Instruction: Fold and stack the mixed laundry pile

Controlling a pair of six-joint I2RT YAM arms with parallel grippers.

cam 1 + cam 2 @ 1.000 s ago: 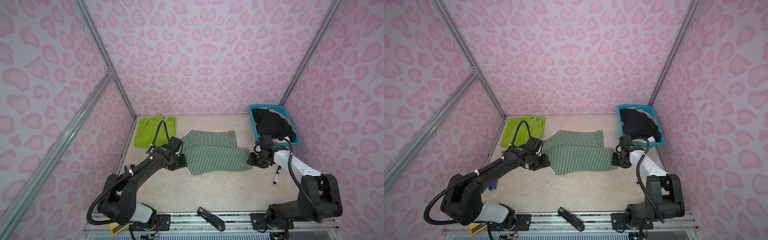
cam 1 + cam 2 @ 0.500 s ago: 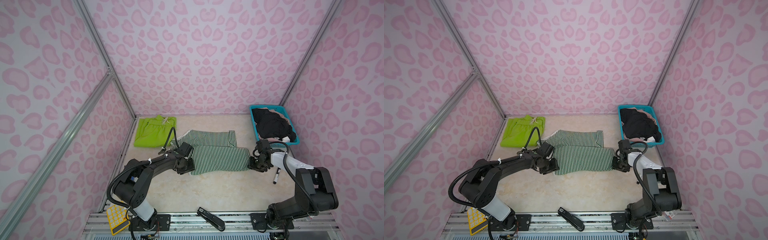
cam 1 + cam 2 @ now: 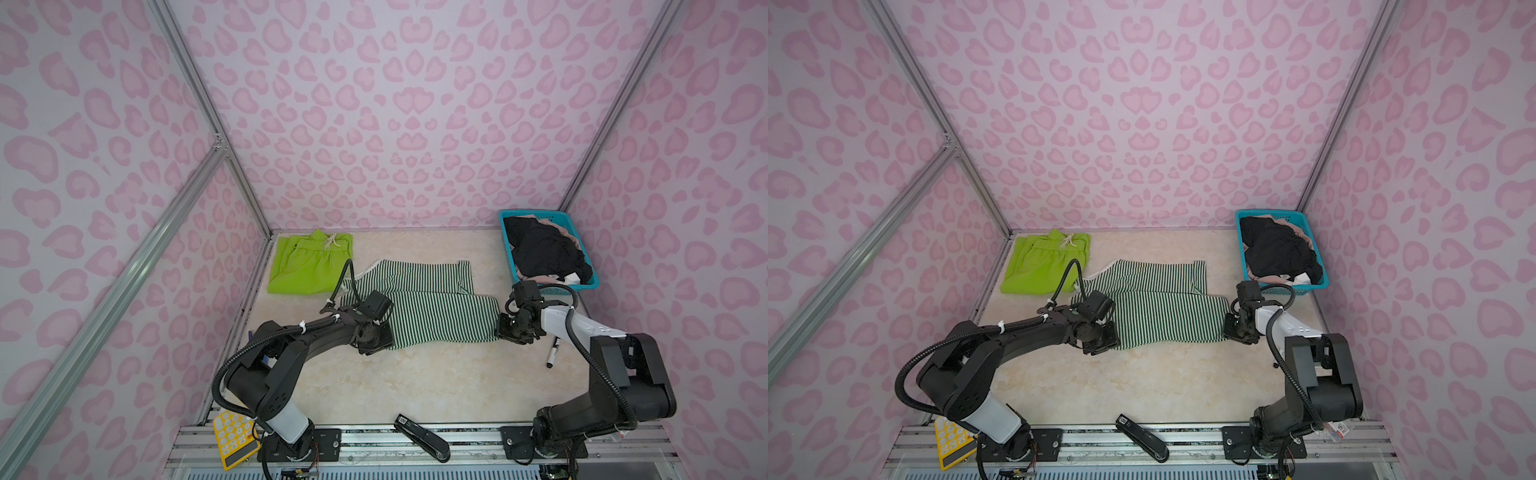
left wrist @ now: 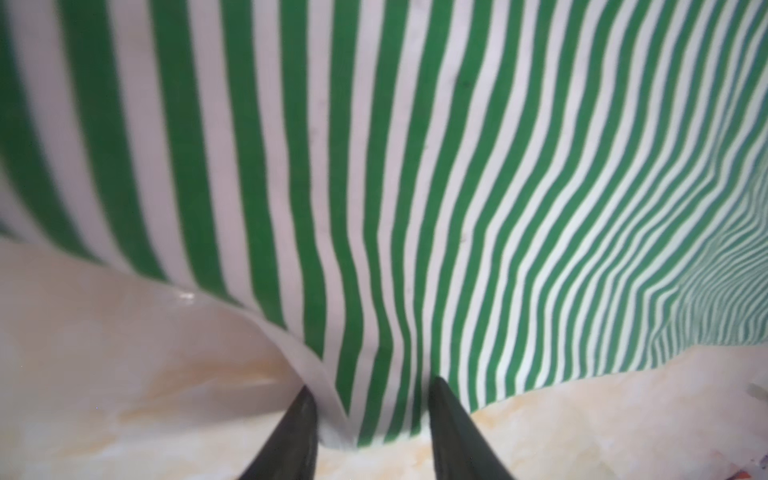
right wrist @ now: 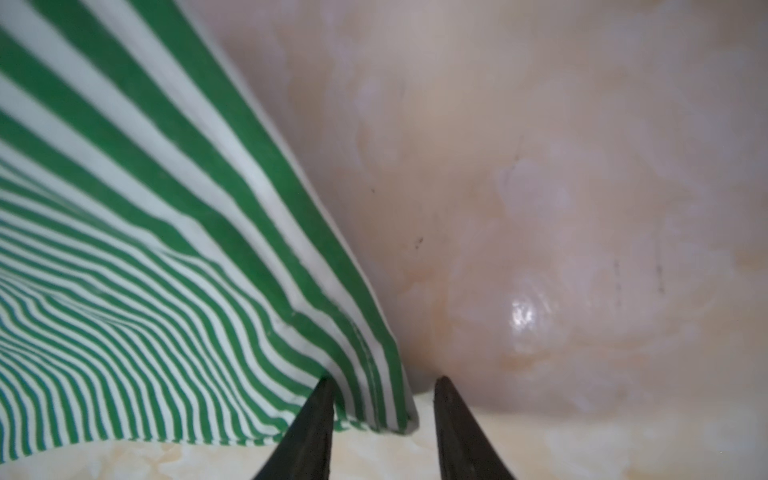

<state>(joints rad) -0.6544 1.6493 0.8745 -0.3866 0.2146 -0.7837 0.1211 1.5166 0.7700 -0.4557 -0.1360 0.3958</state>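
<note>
Moved since a second ago onto the near edge of the green-and-white striped top (image 3: 440, 320), spread on the surface (image 3: 374, 386) between lime-green shorts (image 3: 307, 266) and teal basket (image 3: 536, 213). Left hand (image 4: 370, 384) astride one corner, fingers apart, grip unclear. Right hand (image 5: 385, 379) parted around the other corner, not pinching.

A blue basket (image 3: 540, 213) is set at the far right corner of the table (image 3: 395, 382). A pen (image 3: 552, 353) is laid near the right edge. A black stapler (image 3: 422, 436) and a yellow calculator (image 3: 235, 440) are left at the front.
</note>
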